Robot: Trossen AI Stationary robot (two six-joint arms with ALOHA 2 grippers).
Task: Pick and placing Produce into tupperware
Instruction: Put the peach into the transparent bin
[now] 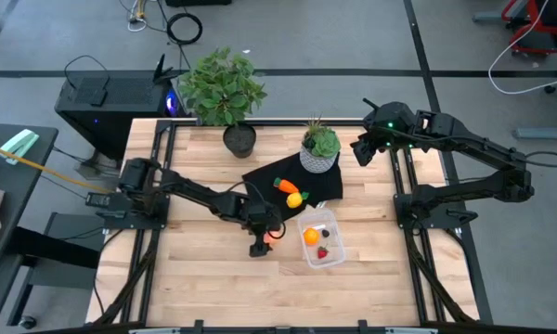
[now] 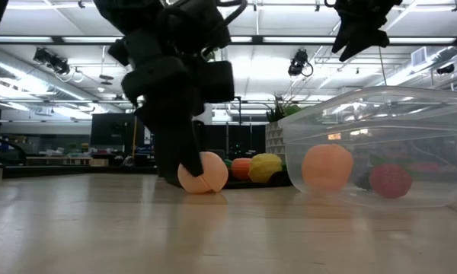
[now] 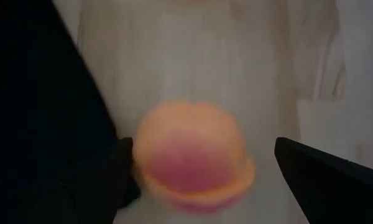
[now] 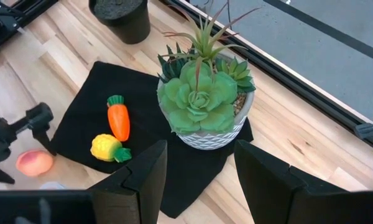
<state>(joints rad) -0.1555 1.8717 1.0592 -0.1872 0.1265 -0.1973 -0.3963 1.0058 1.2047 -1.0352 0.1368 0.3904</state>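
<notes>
A pinkish-red ball rests on the wooden table between the open fingers of my left gripper, which is down at the table top, just left of the tupperware. The ball also shows in the low view. The clear tupperware holds an orange ball and a red strawberry. A carrot and a yellow piece lie on the black mat. My right gripper is open and empty, high above the table's far right. My left gripper stands around the pinkish-red ball with its fingers pointing down. One finger is right at the ball's side; I cannot tell whether it touches. The other finger stands apart from the ball. The ball sits on the table.
A succulent in a white pot stands on the mat's far edge, below my right gripper. A leafy plant in a black pot stands at the far edge. Bare wood lies at the near side.
</notes>
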